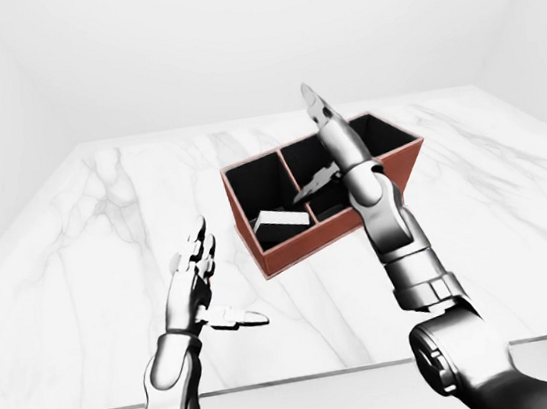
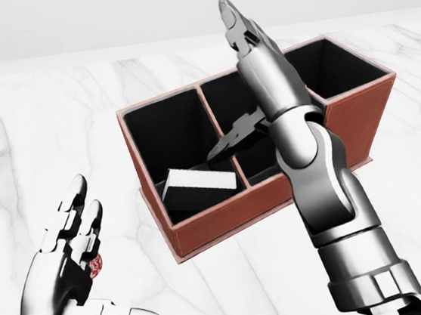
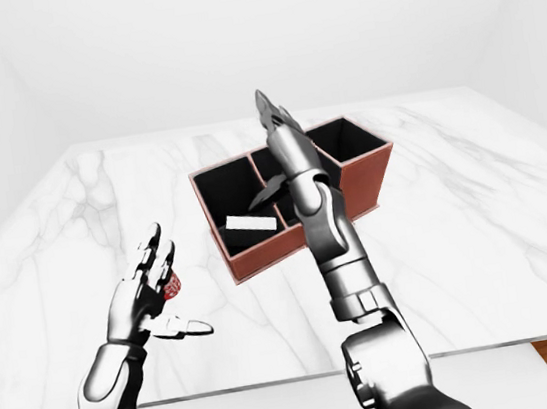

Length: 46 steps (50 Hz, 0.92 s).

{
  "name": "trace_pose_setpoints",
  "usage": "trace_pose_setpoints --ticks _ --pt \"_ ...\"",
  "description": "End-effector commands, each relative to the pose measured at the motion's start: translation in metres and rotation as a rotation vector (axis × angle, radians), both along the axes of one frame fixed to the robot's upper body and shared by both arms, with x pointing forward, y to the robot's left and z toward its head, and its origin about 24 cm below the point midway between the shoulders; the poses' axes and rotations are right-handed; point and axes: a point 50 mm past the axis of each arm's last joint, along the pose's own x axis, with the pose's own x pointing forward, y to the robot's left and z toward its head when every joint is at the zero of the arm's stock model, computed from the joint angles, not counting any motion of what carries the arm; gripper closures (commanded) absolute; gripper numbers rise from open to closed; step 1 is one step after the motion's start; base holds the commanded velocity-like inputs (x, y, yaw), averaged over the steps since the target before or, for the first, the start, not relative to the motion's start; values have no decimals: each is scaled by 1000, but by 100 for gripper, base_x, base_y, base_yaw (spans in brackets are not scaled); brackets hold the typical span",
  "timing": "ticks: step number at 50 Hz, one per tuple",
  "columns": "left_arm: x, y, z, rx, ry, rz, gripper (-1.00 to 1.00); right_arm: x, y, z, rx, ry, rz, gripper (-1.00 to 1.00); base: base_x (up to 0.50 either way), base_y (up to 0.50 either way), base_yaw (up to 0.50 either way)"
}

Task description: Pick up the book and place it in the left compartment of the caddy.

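Observation:
A brown caddy (image 2: 358,121) with three black compartments stands on the white marble table (image 2: 40,131). The book (image 2: 198,185), dark with white page edges, lies tilted inside the left compartment. My right hand (image 2: 247,47) is open and empty, raised above the middle compartment with fingers pointing up and thumb spread toward the left compartment. My left hand (image 2: 80,248) is open and empty, over the table at the lower left of the head view, apart from the caddy.
A small red object (image 3: 170,286) shows just behind my left hand's fingers. The table's near edge (image 1: 306,377) runs along the bottom of the eye views. White walls stand beyond the table.

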Motion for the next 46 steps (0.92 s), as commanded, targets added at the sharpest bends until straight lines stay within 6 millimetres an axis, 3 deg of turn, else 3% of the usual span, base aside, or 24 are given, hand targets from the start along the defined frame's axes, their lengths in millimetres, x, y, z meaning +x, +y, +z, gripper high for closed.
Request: trace_pose_setpoints --ticks 1,11,23,27,32,46 --pt "-6 1 6 -3 -27 0 -100 -60 -30 14 132 -169 57 -100 0 0 0" --pt "-4 7 10 -21 -46 26 -100 -101 -57 -12 292 -159 8 -100 0 0 0" --pt "-42 11 36 -83 -164 -20 -100 -162 -74 -44 323 -84 -110 -100 0 0 0" --pt "-53 9 42 -87 -210 -41 -100 -181 -76 -45 335 -79 -135 -100 0 0 0" --pt "-58 6 43 -92 -235 -55 -100 -196 -82 -50 378 -38 -145 -100 0 0 0" --pt "-72 3 48 -107 -292 -93 -100 -208 -81 -61 374 -66 -133 -100 0 0 0"
